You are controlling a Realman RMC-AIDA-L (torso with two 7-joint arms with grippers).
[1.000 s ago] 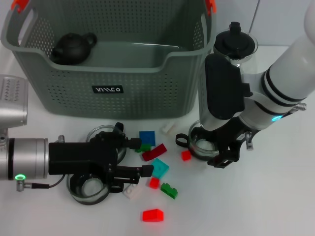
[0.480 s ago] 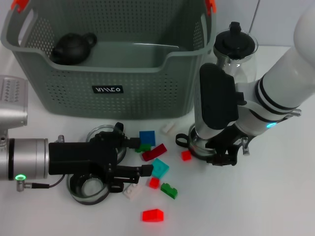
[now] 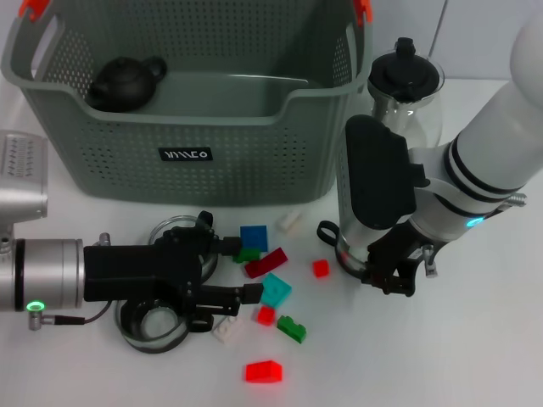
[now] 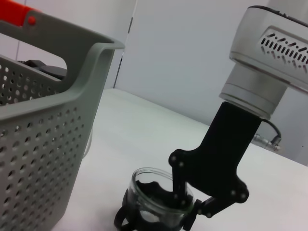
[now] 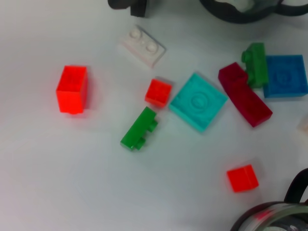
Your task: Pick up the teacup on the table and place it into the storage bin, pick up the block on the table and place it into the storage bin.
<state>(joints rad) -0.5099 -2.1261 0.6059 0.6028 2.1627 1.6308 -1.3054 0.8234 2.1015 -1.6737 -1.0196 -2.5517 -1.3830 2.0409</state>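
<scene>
White tabletop [image 3: 475,339]: right gripper [image 3: 373,259], lower right, fingers clamped on the teacup [image 3: 349,246]; storage bin [image 3: 187,110] upper left. I fear its glass rim slipping, clipping the teapot [image 3: 405,85] during lift. Left gripper [image 3: 227,292] idles, fingers wide.

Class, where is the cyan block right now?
In the head view the cyan block lies on the table mid-front, between the dark red block and a small red one.

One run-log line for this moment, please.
right gripper shut on teacup beside glass teapot | left gripper open, low beside blocks | storage bin holds dark teapot
</scene>
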